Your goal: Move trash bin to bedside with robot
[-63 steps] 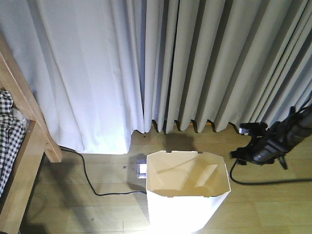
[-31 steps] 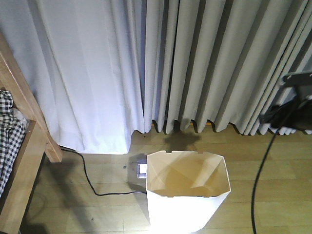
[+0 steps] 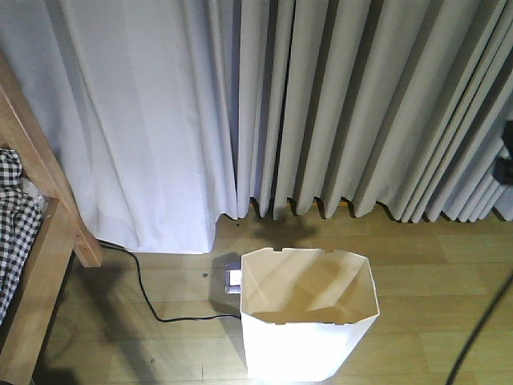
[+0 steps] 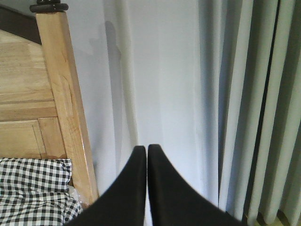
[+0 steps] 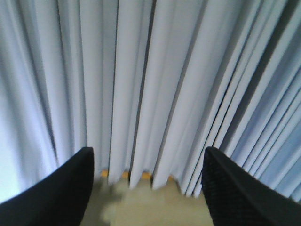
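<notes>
The white trash bin (image 3: 309, 317) stands upright on the wooden floor, open and empty, cream inside, at the bottom middle of the front view. The bed's light-brown frame (image 3: 40, 204) and checked bedding (image 3: 12, 224) are at the left edge, apart from the bin. In the left wrist view my left gripper (image 4: 146, 149) is shut on nothing, pointing at the curtain beside the bed post (image 4: 66, 103) and bedding (image 4: 33, 188). In the right wrist view my right gripper (image 5: 148, 157) is open and empty, facing the curtain. Only a bit of the right arm (image 3: 505, 160) shows at the front view's right edge.
Grey-white curtains (image 3: 264, 104) hang to the floor behind the bin. A black cable (image 3: 148, 301) runs across the floor from the bed to the left side of the bin. Another black cable (image 3: 481, 329) hangs at the lower right.
The right arm has lifted up and away to the right, from beside the bin's right rim to almost out of the front view. The bin has not moved.
</notes>
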Controlling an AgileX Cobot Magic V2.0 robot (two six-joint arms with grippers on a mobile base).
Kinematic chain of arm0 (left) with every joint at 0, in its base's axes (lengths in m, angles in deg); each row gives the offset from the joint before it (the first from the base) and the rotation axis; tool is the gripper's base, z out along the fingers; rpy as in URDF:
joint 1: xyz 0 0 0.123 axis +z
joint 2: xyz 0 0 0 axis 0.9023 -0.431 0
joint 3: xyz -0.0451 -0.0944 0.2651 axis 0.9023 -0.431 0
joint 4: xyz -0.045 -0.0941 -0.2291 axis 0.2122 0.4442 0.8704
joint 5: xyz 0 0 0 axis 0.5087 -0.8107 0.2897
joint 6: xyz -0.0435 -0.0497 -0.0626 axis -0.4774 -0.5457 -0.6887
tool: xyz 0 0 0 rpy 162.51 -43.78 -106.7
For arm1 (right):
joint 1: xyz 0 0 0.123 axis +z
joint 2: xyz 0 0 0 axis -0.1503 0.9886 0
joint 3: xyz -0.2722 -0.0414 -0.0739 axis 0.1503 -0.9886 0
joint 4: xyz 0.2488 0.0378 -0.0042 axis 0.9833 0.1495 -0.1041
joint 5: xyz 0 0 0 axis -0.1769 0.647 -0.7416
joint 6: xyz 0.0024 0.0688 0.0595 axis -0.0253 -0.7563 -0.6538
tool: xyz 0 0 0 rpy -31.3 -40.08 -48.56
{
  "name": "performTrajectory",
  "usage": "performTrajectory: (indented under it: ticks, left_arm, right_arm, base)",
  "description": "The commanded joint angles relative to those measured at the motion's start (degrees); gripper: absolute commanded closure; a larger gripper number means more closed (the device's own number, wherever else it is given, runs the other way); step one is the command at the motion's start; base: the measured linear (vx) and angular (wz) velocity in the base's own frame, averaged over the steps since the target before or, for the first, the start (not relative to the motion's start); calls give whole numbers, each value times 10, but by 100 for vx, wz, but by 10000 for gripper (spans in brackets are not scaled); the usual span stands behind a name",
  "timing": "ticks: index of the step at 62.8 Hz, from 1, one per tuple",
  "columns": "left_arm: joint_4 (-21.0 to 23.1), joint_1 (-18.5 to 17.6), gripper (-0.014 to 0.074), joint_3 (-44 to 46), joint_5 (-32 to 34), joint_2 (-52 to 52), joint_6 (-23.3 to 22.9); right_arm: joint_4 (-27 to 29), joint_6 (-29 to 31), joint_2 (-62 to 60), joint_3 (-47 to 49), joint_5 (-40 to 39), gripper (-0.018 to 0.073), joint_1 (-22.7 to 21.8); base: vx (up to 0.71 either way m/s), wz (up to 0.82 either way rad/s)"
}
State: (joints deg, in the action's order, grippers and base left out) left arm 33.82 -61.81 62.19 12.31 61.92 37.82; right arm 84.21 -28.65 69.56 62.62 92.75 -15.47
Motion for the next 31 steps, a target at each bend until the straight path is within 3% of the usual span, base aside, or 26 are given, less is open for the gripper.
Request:
performTrajectory:
  ticks: [1,7,21,31]
  left_arm:
    - [3,0,603,12,42,3,-3]
    - [3,0,603,12,42,3,-3]
    - [3,0,603,12,42,3,-3]
    - [3,0,603,12,42,3,-3]
  right_arm:
    - [9,2,-61,-29,-48,102,-2]
    - [9,-1,-119,-72,-91,102,10]
    - [9,0,-219,-154,-233,102,101]
    - [9,-1,-239,-184,-259,102,152]
  base:
    - [0,0]
    - [0,0]
    - [0,0]
    - [0,0]
